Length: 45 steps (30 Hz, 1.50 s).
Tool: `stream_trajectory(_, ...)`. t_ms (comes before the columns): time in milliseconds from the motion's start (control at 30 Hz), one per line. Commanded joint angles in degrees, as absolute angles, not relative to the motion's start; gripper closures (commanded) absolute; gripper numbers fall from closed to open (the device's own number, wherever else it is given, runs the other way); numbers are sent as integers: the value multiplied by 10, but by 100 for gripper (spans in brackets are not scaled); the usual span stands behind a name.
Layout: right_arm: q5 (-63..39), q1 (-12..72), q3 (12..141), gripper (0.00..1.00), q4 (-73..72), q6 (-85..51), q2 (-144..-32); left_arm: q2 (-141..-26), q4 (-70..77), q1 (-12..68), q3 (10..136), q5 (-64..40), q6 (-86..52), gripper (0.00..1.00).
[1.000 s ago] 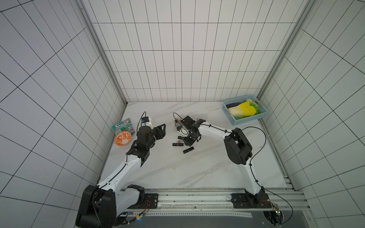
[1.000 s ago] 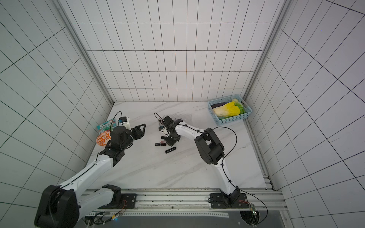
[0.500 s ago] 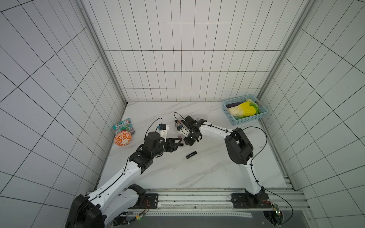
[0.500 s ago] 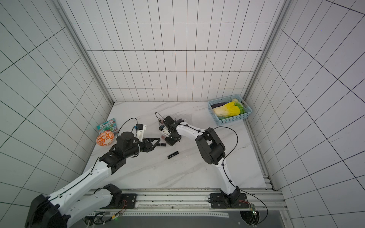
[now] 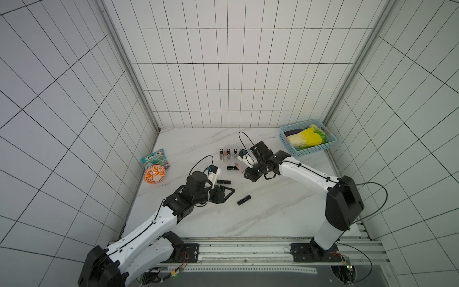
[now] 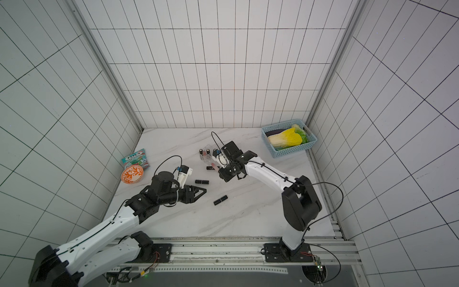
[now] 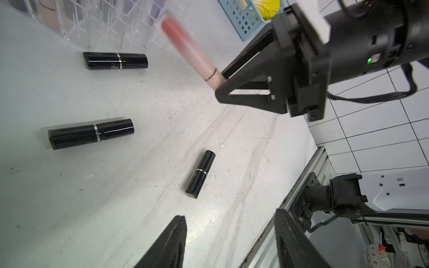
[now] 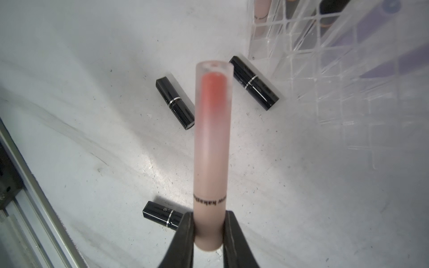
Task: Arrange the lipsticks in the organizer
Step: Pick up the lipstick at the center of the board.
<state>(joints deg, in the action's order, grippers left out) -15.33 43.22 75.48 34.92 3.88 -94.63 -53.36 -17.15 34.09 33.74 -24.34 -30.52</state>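
My right gripper (image 8: 209, 220) is shut on the end of a pale pink lipstick (image 8: 211, 150), holding it off the marble just in front of the clear organizer (image 5: 229, 156). Several lipsticks stand upright in the organizer's slots. In both top views three black lipsticks lie loose on the marble: one by the organizer (image 5: 232, 168), one in the middle (image 5: 223, 182), one nearer the front (image 5: 244, 200). My left gripper (image 5: 229, 191) is part open and held well above the table, its fingers pointing at that front one (image 7: 200, 174), a short gap away. The left wrist view also catches the pink lipstick (image 7: 190, 50) held aloft.
A light-blue basket (image 5: 313, 150) holding a cabbage sits at the back right. An orange patterned bowl (image 5: 154, 174) and a snack packet (image 5: 155, 160) lie by the left wall. A metal rail (image 5: 248, 246) runs along the table's front edge.
My left arm swung from the back left down toward the middle of the table, ending near the front black lipstick. My right gripper closed on the pink lipstick.
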Motion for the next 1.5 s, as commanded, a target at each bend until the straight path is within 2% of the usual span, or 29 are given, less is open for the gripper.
stream_trajectory(0,-163,415,707,81,355,-4,-887,-561,-125,344,337,-300,-315,41)
stream_trajectory(300,-217,400,587,81,354,-80,-746,-634,-97,367,377,-304,-319,40)
stream_trajectory(567,-247,401,506,82,348,-143,-677,-700,-94,386,411,-373,-316,38)
stream_trajectory(833,-277,435,406,83,317,-219,-596,-741,-62,394,405,-379,-324,38)
stream_trajectory(1167,-336,453,402,84,292,-241,-556,-811,26,408,449,-424,-360,33)
stream_trajectory(1467,-366,464,417,84,269,-248,-560,-826,72,421,475,-391,-377,49)
